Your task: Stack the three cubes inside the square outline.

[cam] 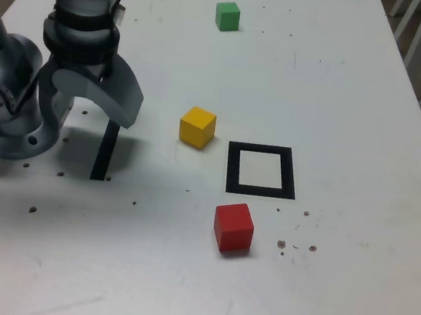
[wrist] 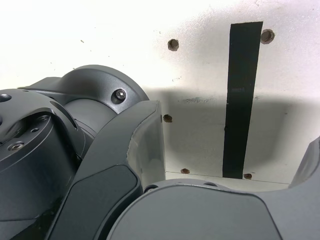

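Gripper (wrist: 239, 121): jaws spread wide, nothing between them; it stands over the black strip (cam: 106, 150) at the exterior view's left. Red cube (cam: 233, 228): near side, just short of the square outline (cam: 292, 174). Yellow cube (cam: 197, 128): left of the outline, slightly farther back. Green cube (cam: 227, 17): far side, well apart from the others. None is inside the outline. Handling, by judgement: all three should prove light, stiff and not fragile, with moderate grip on the matte faces; a poorly squared hold could twist them. Recommended hold: two opposite side faces, about mid-height, jaws turned to suit each cube's angle. Appearance: plain, solid-coloured, similar in form, edges crisp, no damage discernible; yellow sits corner towards the near side.
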Available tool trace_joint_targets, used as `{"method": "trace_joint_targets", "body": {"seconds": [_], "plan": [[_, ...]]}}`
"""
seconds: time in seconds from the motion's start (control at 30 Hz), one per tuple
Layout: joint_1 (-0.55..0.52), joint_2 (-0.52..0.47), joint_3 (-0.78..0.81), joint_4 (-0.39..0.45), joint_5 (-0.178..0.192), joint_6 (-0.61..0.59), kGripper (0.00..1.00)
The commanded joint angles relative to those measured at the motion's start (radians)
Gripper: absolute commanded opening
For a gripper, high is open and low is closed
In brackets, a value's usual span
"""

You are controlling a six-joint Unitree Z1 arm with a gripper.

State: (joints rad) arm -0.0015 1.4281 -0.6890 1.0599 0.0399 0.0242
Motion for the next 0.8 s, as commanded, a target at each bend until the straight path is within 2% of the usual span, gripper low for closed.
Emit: {"method": "trace_joint_targets", "body": {"seconds": [0.0, 0.57, 0.77], "plan": [[0.001, -0.005, 0.000, 0.000, -0.002, 0.002, 0.99], [0.001, 0.004, -0.027, 0.010, 0.004, 0.007, 0.99], [-0.055, 0.010, -0.073, 0.014, 0.002, 0.019, 0.99]]}}
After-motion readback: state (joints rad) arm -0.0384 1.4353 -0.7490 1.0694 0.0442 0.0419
